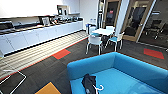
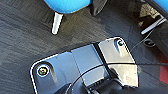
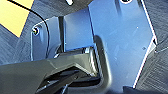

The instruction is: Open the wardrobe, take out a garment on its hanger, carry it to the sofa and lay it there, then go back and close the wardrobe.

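The bright blue sofa [image 1: 130, 72] fills the lower right of the head view, close in front of me. The black garment [image 1: 88, 83] lies crumpled on its seat near the left arm. The white hook of the hanger [image 1: 99, 88] sticks out beside it on the cushion. In the left wrist view the sofa's blue underside [image 2: 67, 5] and one white leg [image 2: 57, 22] stand on dark carpet just past my base plate.
A white table [image 1: 105, 31] with teal-seated white chairs [image 1: 95, 41] stands behind the sofa. A long counter with white cabinets [image 1: 37, 33] runs along the left wall. Glass doors [image 1: 136, 20] are at the back right. Dark carpet with an orange tile [image 1: 61, 53] lies between.
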Controlling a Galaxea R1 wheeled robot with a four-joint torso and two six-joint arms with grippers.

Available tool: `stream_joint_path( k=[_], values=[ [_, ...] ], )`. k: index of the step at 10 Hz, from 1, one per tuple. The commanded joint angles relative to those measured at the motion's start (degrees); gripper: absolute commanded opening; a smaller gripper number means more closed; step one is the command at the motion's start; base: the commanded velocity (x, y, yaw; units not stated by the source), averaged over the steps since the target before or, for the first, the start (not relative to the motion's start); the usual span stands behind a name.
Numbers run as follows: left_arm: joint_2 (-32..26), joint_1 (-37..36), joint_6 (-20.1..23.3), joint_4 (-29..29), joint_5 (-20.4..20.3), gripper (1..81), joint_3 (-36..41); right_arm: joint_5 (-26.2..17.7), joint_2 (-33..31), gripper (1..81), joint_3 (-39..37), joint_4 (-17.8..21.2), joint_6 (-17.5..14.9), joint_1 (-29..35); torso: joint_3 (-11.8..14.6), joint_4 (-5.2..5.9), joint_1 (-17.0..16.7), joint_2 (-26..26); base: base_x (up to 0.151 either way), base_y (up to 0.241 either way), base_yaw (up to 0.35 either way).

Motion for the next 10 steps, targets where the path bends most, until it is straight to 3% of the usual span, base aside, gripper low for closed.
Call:
stream_joint_path(
  k=[1, 5, 10],
  values=[
    [-0.2, 0.5, 1.3, 1.3, -1.6, 81.1, -2.2, -3.0, 0.3, 81.1, 0.3, -0.2, 0.1, 1.1, 0.0, 0.00, 0.0, 0.0, 0.000, 0.000, 0.000],
    [2.6, 5.7, 3.1, 1.7, -1.6, 81.1, -6.8, -3.0, 0.4, 81.1, 0.3, -0.2, 0.1, 1.1, 0.0, 0.00, 0.0, 0.0, 0.000, 0.000, 0.000],
    [5.0, 6.6, 3.8, 1.7, -1.5, 81.1, -8.8, -3.0, 0.4, 81.1, 0.3, -0.3, -0.2, 1.1, 0.1, 0.00, 0.0, -0.1, 0.000, 0.000, 0.000]
  ],
)
